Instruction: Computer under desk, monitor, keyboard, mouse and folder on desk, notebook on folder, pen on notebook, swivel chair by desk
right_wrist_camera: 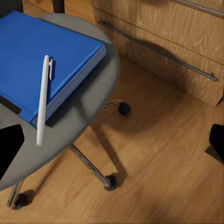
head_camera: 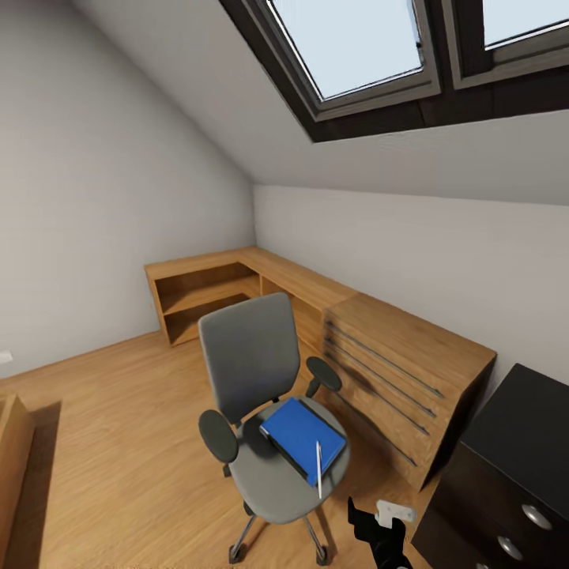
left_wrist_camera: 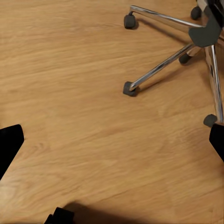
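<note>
**Grabbing the folder off the chair without losing the pen**

So the swivel chair (head_camera: 269, 427) sits on the wood floor (head_camera: 118, 442) just in front of the light wooden drawer chest (head_camera: 403, 371), with the black drawer cabinet off at the right edge of the head view. The blue folder (head_camera: 303, 437) lies flat on the grey seat, and the white pen (head_camera: 319, 469) rests loose on top of it, its lower end poking out past the folder's edge. I can't make out the notebook as a separate thing — there's a dark strip under the folder's edge in the right wrist view, but I wouldn't swear to what it is.

The right end effector (head_camera: 379, 529) hangs low just beside the seat, near the pen end. Its two fingers sit at opposite edges of the right wrist view, so I'd call it spread wide with nothing in it. The left end effector (left_wrist_camera: 112, 140) looks wide too, pointed down at bare floor near the chrome chair base (left_wrist_camera: 200, 42).

My take on doing this step well:

- Deal with the pen first, or keep the folder dead level — any tilt and that pen rolls off.
- Come in at the folder's near edge from the side, low, one finger sliding under.
- Push gently; the chair's on casters, so it'll likely roll or spin away.
- Watch the armrest (head_camera: 324, 373) on that side when lifting toward the desk.
</note>
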`<state>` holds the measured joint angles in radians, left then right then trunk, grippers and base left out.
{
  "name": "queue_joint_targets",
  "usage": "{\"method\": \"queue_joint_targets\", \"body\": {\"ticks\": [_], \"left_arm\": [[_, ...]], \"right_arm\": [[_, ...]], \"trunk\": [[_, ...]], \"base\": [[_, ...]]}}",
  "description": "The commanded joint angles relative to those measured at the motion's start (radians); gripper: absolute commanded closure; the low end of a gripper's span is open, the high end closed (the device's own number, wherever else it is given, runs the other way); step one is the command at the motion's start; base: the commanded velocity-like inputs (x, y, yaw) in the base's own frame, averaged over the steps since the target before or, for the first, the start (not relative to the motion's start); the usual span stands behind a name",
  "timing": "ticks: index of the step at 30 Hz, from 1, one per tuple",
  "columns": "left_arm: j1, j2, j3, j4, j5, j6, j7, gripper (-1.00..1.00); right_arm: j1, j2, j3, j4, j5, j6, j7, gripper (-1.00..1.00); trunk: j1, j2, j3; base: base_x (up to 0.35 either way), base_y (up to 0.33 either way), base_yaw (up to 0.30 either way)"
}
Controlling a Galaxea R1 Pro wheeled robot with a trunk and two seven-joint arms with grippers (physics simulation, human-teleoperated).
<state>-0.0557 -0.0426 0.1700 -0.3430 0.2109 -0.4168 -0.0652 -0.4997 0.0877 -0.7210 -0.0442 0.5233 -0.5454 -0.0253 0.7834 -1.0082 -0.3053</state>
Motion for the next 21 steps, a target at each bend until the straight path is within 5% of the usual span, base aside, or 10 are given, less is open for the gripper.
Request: {"method": "queue_joint_targets", "body": {"ticks": [1,14,21], "left_arm": [[-0.001,0.000,0.002,0.001,0.010,-0.002,-0.007,-1.00],[-0.001,0.000,0.002,0.001,0.010,-0.001,-0.007,-1.00],[-0.001,0.023,0.005,0.001,0.014,-0.002,-0.006,-1.00]], "right_arm": [[0.000,0.000,-0.008,0.000,0.011,-0.003,-0.003,-1.00],[0.000,0.000,-0.008,0.000,0.011,-0.004,-0.003,-1.00],[0.000,0.000,-0.013,-0.005,0.004,0.004,-0.003,-1.00]], "trunk": [[0.000,-0.001,-0.001],[0.000,-0.001,0.000],[0.000,-0.001,0.000]], "base": [[0.000,0.000,0.171],[0.000,0.000,0.040],[0.000,0.000,0.000]]}}
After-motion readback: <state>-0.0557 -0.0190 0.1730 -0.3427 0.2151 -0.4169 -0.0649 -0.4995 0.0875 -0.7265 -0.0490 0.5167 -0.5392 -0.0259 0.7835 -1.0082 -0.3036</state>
